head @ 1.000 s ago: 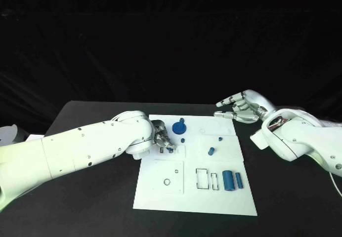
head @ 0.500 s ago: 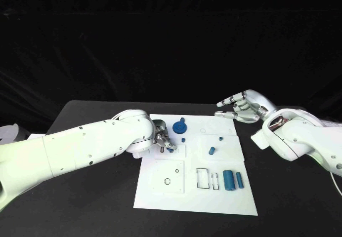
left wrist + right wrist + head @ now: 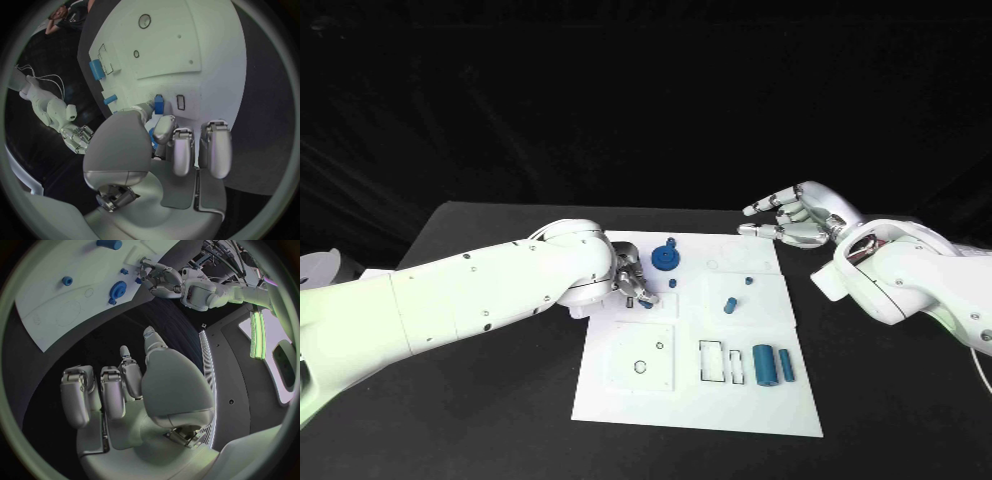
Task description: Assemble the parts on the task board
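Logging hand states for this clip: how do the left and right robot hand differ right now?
The left robot hand is down on the task board, fingers pinching a small blue part; the right robot hand hangs past the board's far right corner, holding nothing. The left's fingers are curled in; the right's are apart. Both are silver, on white arms.

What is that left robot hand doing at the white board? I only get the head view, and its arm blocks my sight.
Observer: The left wrist view shows the left robot hand with a small blue part at its fingertips, apparently pinched, low over the task board.
Operator: Is there a hole for it nearby?
Observer: Yes, an empty rectangular slot lies right beside that part.
Operator: And the other one, is there anything in its palm?
Observer: The right wrist view shows the right robot hand holding nothing, its fingers loosely bent.
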`<state>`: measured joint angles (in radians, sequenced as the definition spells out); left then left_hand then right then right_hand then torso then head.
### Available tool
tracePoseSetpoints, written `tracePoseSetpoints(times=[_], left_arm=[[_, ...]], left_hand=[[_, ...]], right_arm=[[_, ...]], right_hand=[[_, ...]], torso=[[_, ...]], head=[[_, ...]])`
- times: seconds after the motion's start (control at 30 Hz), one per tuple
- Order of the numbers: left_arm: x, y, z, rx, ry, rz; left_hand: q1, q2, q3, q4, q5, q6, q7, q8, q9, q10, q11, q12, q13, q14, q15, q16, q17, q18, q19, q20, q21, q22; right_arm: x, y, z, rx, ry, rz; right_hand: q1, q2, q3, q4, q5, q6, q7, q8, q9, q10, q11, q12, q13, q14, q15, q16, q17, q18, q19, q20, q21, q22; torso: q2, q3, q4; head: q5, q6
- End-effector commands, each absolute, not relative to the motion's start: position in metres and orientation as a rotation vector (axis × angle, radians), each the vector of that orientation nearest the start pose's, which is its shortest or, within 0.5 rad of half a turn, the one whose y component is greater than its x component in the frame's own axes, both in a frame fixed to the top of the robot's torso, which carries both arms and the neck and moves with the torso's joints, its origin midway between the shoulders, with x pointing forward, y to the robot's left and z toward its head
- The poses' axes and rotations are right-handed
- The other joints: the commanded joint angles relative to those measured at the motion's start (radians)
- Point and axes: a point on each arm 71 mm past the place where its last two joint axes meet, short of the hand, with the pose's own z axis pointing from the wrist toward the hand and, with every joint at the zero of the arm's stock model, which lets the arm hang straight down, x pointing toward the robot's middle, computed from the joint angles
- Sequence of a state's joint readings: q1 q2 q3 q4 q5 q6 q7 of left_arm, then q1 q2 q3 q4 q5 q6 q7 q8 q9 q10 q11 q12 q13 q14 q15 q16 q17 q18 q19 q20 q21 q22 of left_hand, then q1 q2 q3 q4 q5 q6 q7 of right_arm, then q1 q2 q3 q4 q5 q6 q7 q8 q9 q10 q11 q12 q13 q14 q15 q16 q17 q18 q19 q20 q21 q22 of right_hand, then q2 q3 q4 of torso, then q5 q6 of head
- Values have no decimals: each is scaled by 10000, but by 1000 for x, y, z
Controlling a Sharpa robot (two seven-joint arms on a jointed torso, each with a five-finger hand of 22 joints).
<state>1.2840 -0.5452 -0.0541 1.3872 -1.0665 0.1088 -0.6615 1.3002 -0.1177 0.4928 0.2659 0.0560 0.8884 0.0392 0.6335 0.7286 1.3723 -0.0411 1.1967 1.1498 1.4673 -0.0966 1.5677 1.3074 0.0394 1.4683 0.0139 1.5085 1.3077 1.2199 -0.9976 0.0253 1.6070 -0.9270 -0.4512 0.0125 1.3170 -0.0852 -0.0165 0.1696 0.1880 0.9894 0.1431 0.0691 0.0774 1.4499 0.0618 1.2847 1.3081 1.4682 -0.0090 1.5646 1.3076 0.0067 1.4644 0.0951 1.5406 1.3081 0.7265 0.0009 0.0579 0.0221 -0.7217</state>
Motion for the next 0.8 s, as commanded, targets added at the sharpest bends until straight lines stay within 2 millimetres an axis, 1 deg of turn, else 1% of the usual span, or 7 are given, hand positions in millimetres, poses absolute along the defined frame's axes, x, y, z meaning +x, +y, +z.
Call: tracePoseSetpoints(times=[0.03, 0.23, 0.43, 0.57, 0.63, 0.8], left_arm=[[499, 111, -208, -634, 23634, -3328], [498, 110, -209, -505, 23729, -3311], [499, 109, -210, -433, 23768, -3275], [499, 107, -210, -357, 23786, -3232], [499, 107, -211, -322, 23806, -3212], [500, 105, -212, -229, 23872, -3161]], left_hand=[[-47, 23, 1341, -1280, 43, 94, -79, 54, 391, 32, 12, -4, 10, 1035, 5, 31, 2634, -163, 603, 8, 58, 1622], [-131, -15, 1337, -1300, 37, 118, -86, 89, 421, 45, 8, 21, 26, 1035, 5, 31, 2634, -167, 609, 8, 66, 1638], [-290, -79, 1270, -1331, 29, 174, -111, 143, 466, 71, -7, 65, 51, 1035, -5, 31, 2634, -167, 609, 2, 65, 1640], [-529, -128, 1096, -1317, 25, 237, -146, 186, 503, 94, -32, 113, 78, 1035, -23, 31, 2634, -167, 610, -11, 65, 1646], [-685, -146, 971, -1290, 25, 272, -166, 201, 518, 108, -47, 148, 103, 1035, -35, 31, 2634, -169, 614, -21, 68, 1655], [-1015, -159, 719, -1209, 103, 345, -199, 223, 539, 127, -75, 194, 130, 1035, -59, 31, 2634, -173, 624, -44, 78, 1679]], right_arm=[[482, -258, -140, 3826, 15457, 8961], [481, -258, -140, 3816, 15471, 8977], [481, -258, -140, 3812, 15474, 8986], [481, -258, -140, 3810, 15474, 8990], [481, -258, -140, 3810, 15476, 8993], [480, -258, -140, 3807, 15485, 8999]], right_hand=[[-2, 60, -65, -5, 45, 86, 11, 14, 16, -54, -30, -56, 1102, 1014, -45, 35, 2587, 91, 717, -29, -58, 2002], [-2, 60, -65, -5, 45, 86, 11, 14, 16, -54, -30, -56, 1102, 1014, -45, 35, 2587, 91, 717, -29, -58, 2002], [-2, 60, -65, -5, 45, 86, 11, 14, 16, -54, -30, -56, 1102, 1014, -45, 35, 2587, 91, 717, -29, -58, 2002], [-5, 66, -81, 1, 49, 87, 10, 13, 16, -66, -30, -81, 1088, 1011, -46, 28, 2576, 95, 708, -30, -68, 1984], [-5, 66, -81, 1, 49, 87, 10, 13, 16, -66, -30, -81, 1088, 1011, -46, 28, 2576, 95, 708, -30, -68, 1984], [-7, 67, -87, 4, 50, 88, 10, 13, 16, -71, -31, -93, 1081, 1011, -46, 27, 2574, 99, 698, -30, -78, 1967]], torso=[[1, 3, -2], [5, 3, -8], [2, 16, -5], [12, 10, -16], [10, 8, -11], [5, 16, -14]], head=[[11, -3], [13, -31], [12, -41], [11, -29], [10, -38], [7, -54]])
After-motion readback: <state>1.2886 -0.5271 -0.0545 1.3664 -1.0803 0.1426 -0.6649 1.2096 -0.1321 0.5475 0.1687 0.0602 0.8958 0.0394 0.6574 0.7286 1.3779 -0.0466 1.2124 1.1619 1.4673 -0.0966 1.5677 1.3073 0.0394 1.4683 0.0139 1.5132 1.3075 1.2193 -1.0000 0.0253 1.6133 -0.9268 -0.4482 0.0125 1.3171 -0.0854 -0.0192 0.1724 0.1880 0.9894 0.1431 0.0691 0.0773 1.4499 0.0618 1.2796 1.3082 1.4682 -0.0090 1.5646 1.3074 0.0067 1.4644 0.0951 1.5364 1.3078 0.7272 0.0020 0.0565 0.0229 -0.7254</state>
